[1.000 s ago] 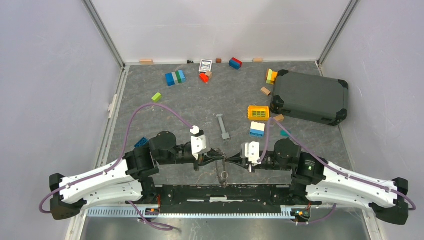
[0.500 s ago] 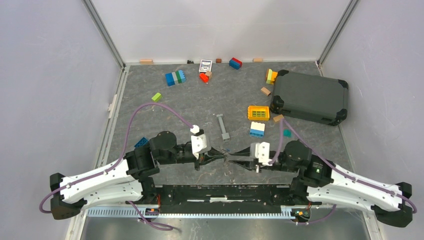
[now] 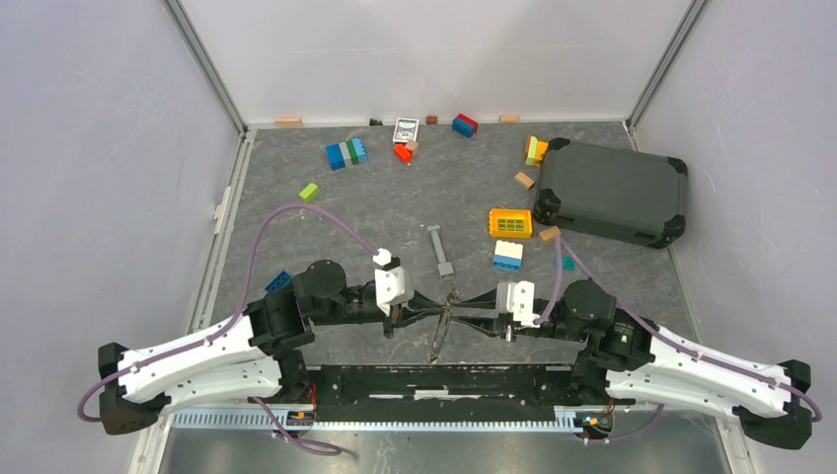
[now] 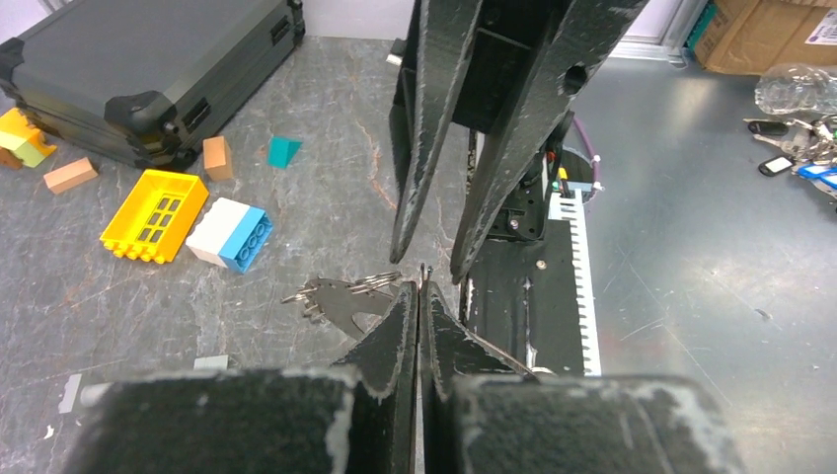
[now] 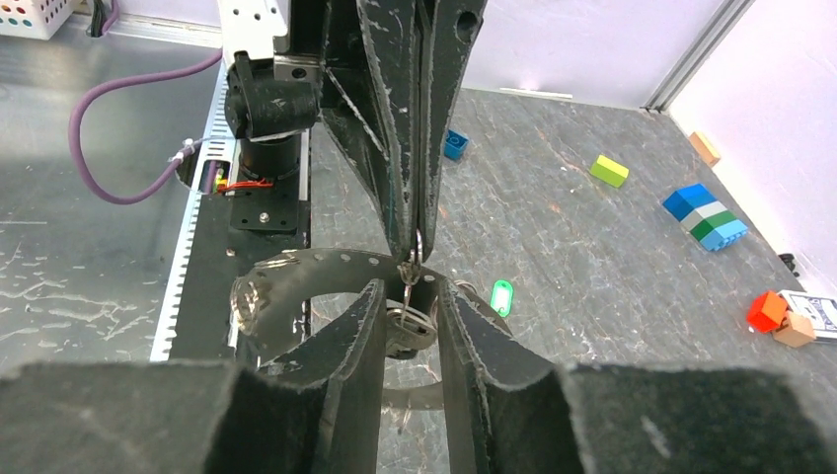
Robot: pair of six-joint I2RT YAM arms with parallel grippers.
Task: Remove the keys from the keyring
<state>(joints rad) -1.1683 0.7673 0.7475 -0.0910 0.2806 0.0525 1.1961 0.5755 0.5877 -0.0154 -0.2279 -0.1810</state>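
Note:
My left gripper (image 3: pixel 441 307) is shut on the thin wire keyring (image 3: pixel 446 314) and holds it above the table near the front rail. The silver keys (image 3: pixel 435 346) hang below it. In the left wrist view my shut left gripper (image 4: pixel 421 286) pinches the ring wire (image 4: pixel 380 280), and the keys (image 4: pixel 336 301) hang to its left. My right gripper (image 3: pixel 459 318) faces it, open. In the right wrist view its jaws (image 5: pixel 410 296) stand apart on either side of the hanging keys (image 5: pixel 413 331), not touching them. A green key tag (image 5: pixel 502 296) lies on the table beyond.
A grey metal bar (image 3: pixel 440 250) lies just beyond the grippers. A yellow grid block (image 3: pixel 510 221), a white and blue brick (image 3: pixel 508 256) and a dark grey case (image 3: pixel 612 193) are at the right. Loose bricks (image 3: pixel 345 154) lie along the back. A blue brick (image 3: pixel 278 280) sits by the left arm.
My right gripper let go, drew back to the right and opened, then stayed back. My left gripper kept hold of the ring; the keys swung and hang again.

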